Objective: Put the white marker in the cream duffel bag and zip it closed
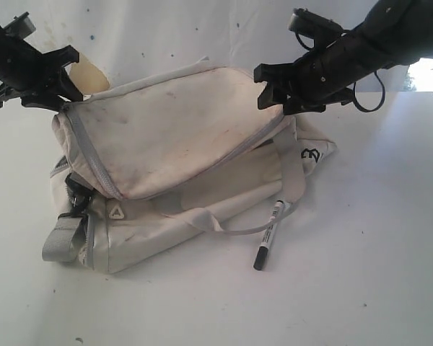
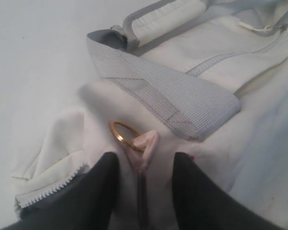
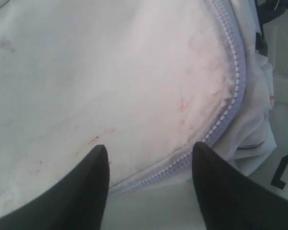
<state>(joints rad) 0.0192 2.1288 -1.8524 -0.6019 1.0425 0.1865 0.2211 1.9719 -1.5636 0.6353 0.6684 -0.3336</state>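
Observation:
The cream duffel bag lies mid-table with its stained top panel raised between my two grippers. The white marker rests on the table by the bag's front right, against a carry strap, black cap pointing to the front. My left gripper is at the bag's left corner. In the left wrist view, the left gripper is open around a fold of cream fabric beside a gold ring. My right gripper hovers at the right corner. In the right wrist view, the right gripper stands open over the grey zipper.
A grey webbing strap and a black clip hang at the bag's left end, and a black logo marks the right end. The white table stretches in front and to the right. A cream object sits behind the left gripper.

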